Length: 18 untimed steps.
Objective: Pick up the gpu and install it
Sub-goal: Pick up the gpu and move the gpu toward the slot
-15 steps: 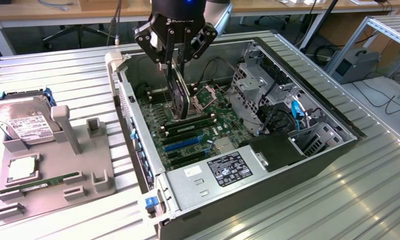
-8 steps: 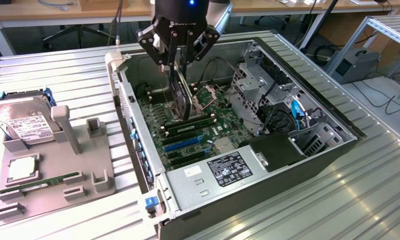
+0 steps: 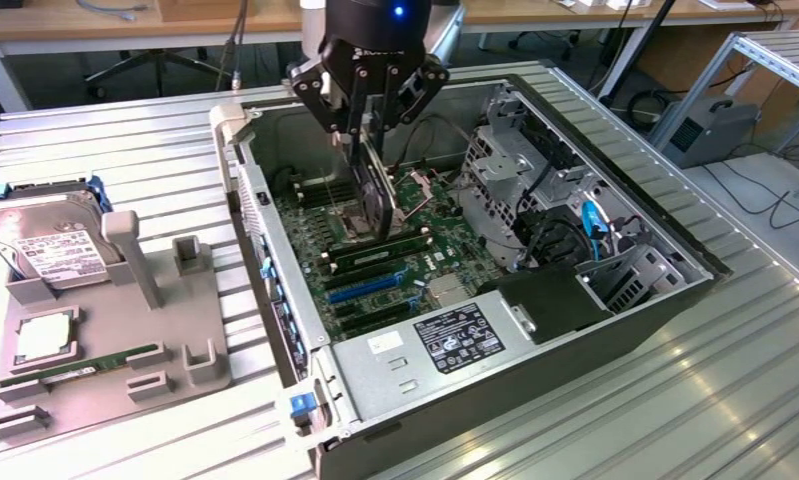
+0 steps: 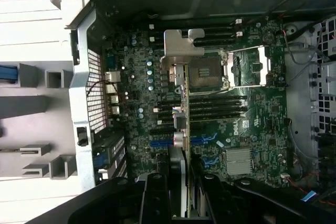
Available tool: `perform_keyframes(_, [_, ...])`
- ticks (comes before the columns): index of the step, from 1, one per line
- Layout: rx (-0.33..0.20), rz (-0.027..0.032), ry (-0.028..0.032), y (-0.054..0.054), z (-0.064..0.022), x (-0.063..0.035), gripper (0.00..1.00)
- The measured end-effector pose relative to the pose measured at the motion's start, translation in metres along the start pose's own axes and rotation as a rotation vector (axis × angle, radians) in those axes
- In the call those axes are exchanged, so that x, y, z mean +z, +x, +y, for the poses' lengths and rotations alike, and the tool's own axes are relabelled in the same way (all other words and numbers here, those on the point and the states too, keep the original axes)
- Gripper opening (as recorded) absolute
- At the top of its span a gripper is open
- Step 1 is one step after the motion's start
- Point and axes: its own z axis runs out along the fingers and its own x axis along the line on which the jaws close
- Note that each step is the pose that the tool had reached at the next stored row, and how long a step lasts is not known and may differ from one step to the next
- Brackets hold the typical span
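- In the exterior view, an open computer case (image 3: 573, 355) lies on its side on a ribbed metal table (image 3: 719, 400). The gripper (image 3: 370, 125) hangs over the middle of the case, its black fingers closed on the upper edge of the gpu (image 3: 375, 200).
- The gpu stands upright on edge inside the case, above the green motherboard (image 3: 439, 225). Whether its lower edge touches the board cannot be told.
- The wrist view looks straight down the card, so it appears as a thin line. A silver end bracket (image 4: 181, 48) with a bent tab sits at its far end, and a finger (image 4: 156, 198) presses on each side.
- This view also shows blue expansion slots (image 4: 157, 143) on the case floor just beside the card's line, and the open processor socket (image 4: 247, 66) nearby.
- Inside the case there is open space between the card and the perforated rear wall (image 4: 97, 93). A drive cage with cables (image 3: 559, 220) crowds the opposite side.
- Outside the case, on the exterior view's left, a grey holder (image 3: 186, 345) carries a hard drive (image 3: 39, 245) and a memory stick (image 3: 86, 362).
- From the side the gpu looks flat, thin and dark-faced, with a pale metal edge.
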Motion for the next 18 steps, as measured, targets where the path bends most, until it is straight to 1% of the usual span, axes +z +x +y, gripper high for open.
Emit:
perform_keyframes(4, [0.000, -0.0001, -0.0001, -0.005, 0.0003, 0.0026, 0.27])
perform_keyframes(18, [0.000, 0.0000, 0.0000, -0.018, 0.0011, 0.0167, 0.27])
